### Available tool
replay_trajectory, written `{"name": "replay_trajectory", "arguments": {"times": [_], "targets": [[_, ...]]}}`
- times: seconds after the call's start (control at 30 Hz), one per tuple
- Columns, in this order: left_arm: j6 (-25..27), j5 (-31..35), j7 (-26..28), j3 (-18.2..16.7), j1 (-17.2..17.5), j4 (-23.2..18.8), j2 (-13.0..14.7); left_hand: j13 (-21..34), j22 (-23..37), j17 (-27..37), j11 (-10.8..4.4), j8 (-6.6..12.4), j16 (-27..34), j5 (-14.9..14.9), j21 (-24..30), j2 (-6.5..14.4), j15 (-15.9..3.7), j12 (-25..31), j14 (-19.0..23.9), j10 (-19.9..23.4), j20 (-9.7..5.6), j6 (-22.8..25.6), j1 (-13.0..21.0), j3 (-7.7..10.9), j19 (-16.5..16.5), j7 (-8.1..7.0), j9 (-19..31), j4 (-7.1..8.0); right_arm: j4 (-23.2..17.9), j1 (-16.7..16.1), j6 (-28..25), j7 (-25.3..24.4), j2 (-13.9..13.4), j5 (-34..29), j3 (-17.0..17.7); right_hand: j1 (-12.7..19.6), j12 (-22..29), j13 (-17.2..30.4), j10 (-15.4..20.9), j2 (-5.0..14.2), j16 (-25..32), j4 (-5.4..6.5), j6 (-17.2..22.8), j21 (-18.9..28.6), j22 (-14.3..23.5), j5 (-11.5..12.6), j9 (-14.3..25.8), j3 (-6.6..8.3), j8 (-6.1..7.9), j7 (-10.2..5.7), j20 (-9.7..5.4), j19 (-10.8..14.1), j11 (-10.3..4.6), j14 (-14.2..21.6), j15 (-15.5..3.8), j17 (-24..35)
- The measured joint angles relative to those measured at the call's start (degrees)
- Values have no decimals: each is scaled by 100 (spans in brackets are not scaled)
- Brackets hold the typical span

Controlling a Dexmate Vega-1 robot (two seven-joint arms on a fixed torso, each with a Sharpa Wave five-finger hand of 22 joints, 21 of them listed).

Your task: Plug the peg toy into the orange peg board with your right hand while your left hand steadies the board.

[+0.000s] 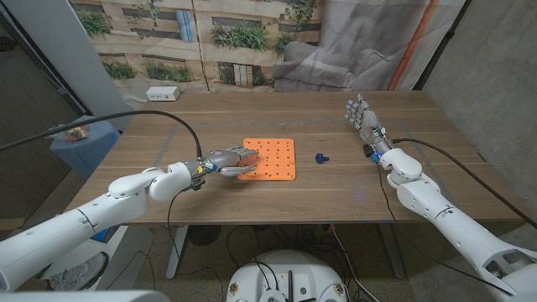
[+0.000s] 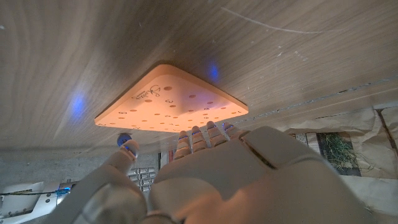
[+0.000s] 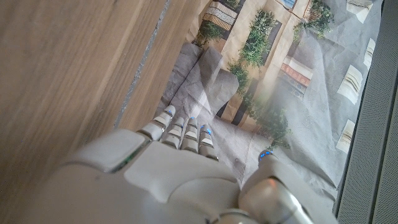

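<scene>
An orange peg board [image 1: 270,158] with rows of holes lies at the table's middle. My left hand [image 1: 226,162] reaches in from the left, its fingertips on the board's near left edge. In the left wrist view the fingers [image 2: 200,138] stretch out to the board [image 2: 171,102]. A small blue peg toy [image 1: 321,157] lies on the wood just right of the board. My right hand [image 1: 362,117] is open, fingers spread and pointing away, well to the right and behind the peg, holding nothing. The right wrist view shows that hand [image 3: 180,162] against the backdrop and grey sheet.
A white power strip [image 1: 161,94] sits at the table's far left edge. A black cable [image 1: 151,115] arcs over the left arm. A blue bin [image 1: 84,143] stands left of the table. A printed backdrop and a grey sheet hang behind.
</scene>
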Motion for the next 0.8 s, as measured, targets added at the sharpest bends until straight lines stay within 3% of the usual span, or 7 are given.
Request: {"name": "replay_trajectory", "arguments": {"times": [0.5,0.8], "targets": [[-77,266,-274,199,-161,131,-67,-2,0,0,-33,23,0,0,59,-11,-11,-29,-113,-70,2,21,-11,-24,2,-21,0,23,-92,-27,95,56,-141,-150,-17,-108,0,1,0,-1,23,24,0,0,0,0,0,24,0,0,2,2,0,0,0,1],[-65,288,-407,248,-215,149,-74,-15,-2,-16,-22,45,-7,41,58,-11,5,-52,-131,-82,1,44,-11,-24,2,-43,-5,23,-153,47,338,-112,-359,-868,-156,-165,64,1,125,-62,66,-16,32,0,0,0,0,64,22,-32,20,65,42,64,-20,-75]]}}
